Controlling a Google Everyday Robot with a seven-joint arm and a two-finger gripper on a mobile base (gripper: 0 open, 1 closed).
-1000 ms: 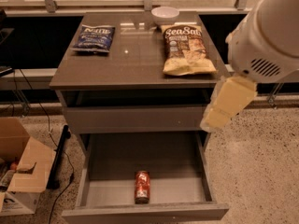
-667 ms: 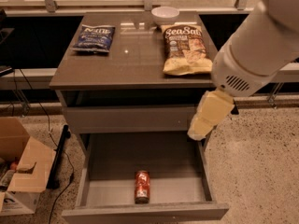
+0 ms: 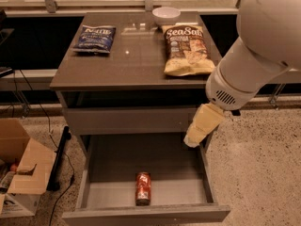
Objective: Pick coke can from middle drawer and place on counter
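Note:
The coke can [image 3: 143,188], red with a silver top, lies on its side on the floor of the open middle drawer [image 3: 113,161], near the front panel. The counter [image 3: 131,62] is the glossy grey-brown top of the cabinet. My gripper [image 3: 194,138], cream-coloured, hangs from the big white arm [image 3: 254,55] at the right. It is over the drawer's right rear corner, above and to the right of the can, well apart from it. It holds nothing that I can see.
On the counter lie a blue chip bag [image 3: 94,38], a yellow chip bag [image 3: 186,51] and a white bowl [image 3: 166,15]. The upper drawer front [image 3: 127,120] is closed. An open cardboard box [image 3: 21,171] and a cable [image 3: 60,159] sit on the floor at left.
The arm has swung the gripper left and down, from beside the counter's right edge to the drawer's right rear corner. The can has not moved.

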